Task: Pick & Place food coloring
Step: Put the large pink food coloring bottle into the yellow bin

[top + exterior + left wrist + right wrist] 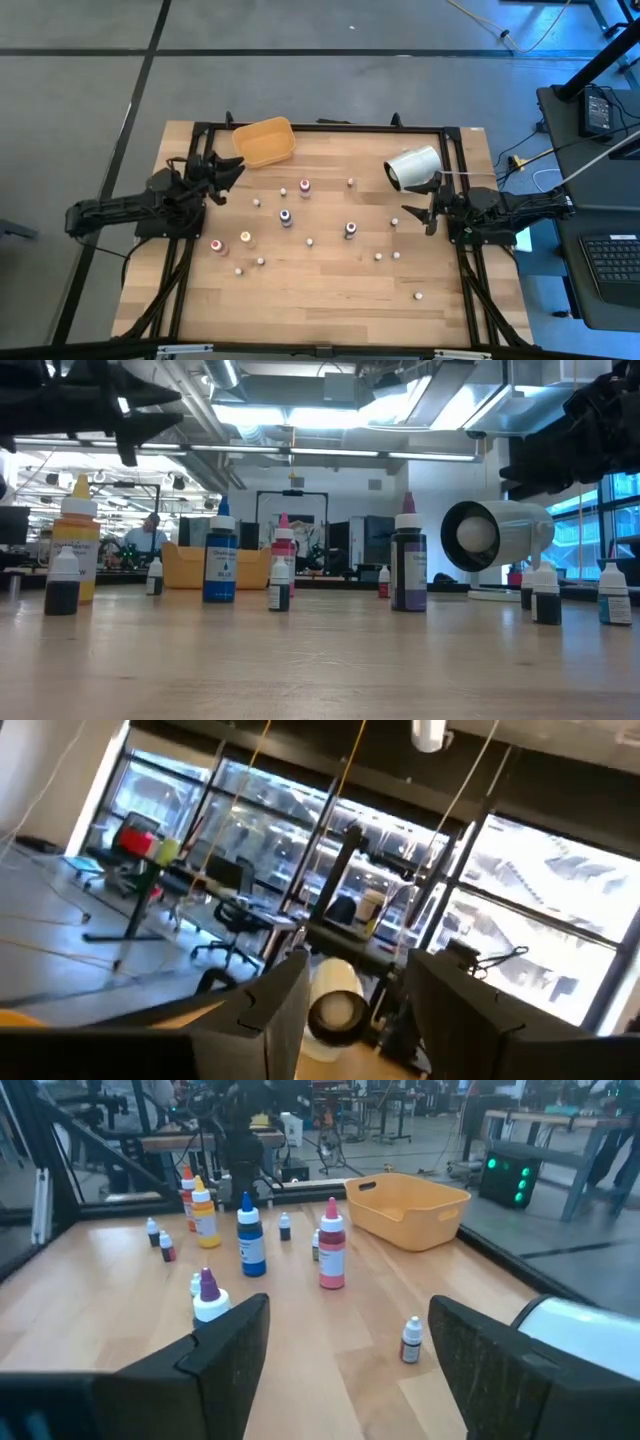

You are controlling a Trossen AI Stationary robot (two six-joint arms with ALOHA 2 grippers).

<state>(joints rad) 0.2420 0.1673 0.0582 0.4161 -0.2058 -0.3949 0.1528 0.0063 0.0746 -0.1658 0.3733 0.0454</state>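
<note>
We read this as the opening of a pick: the food coloring (pixel 285 217) bottles stand scattered across the middle of the bench (pixel 330 290), none in the yellow tray (pixel 265 142) at the far edge, which we take, with some doubt, to be their destination. Both tools hover empty with fingers apart, the left tool (pixel 232 170) just beside the tray and the right tool (pixel 418 214) by the white cylinder (pixel 414 167). Next we expect one tool must descend over a bottle, straddle its cap and close.
</note>
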